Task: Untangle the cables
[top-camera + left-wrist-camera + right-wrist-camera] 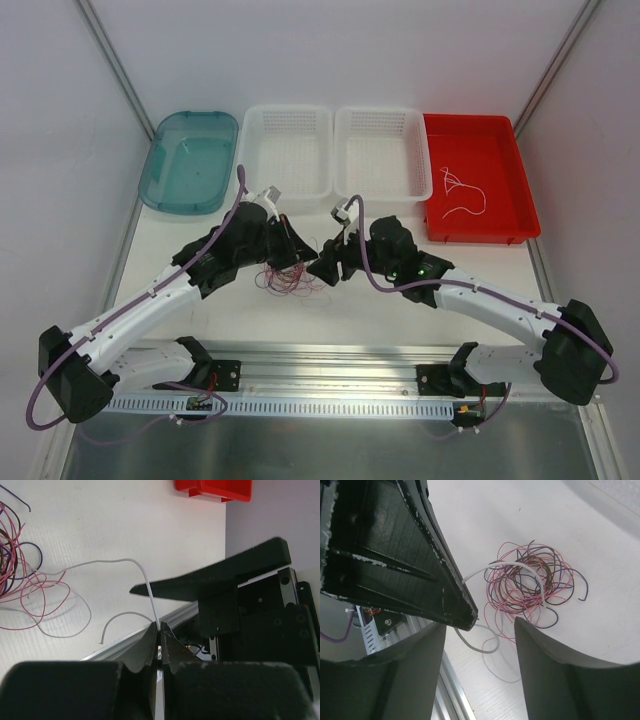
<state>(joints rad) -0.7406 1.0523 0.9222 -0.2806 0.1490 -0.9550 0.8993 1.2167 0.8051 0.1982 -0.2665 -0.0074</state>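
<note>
The white cable (120, 559) vanishes between the fingers of the left gripper (159, 628); the tangle (11, 555) beside it is cropped.

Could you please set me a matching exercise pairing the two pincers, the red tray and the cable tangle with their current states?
Things:
1 left pincer
2 right pincer
3 red tray
4 cable tangle

States:
A open
B heaped on the table
C shut on a white cable
D holds a loose white strand

Pairs: 1-C, 2-A, 3-D, 4-B.

Overhead from behind, two close wrist views, sharing cables (529, 582)
</note>
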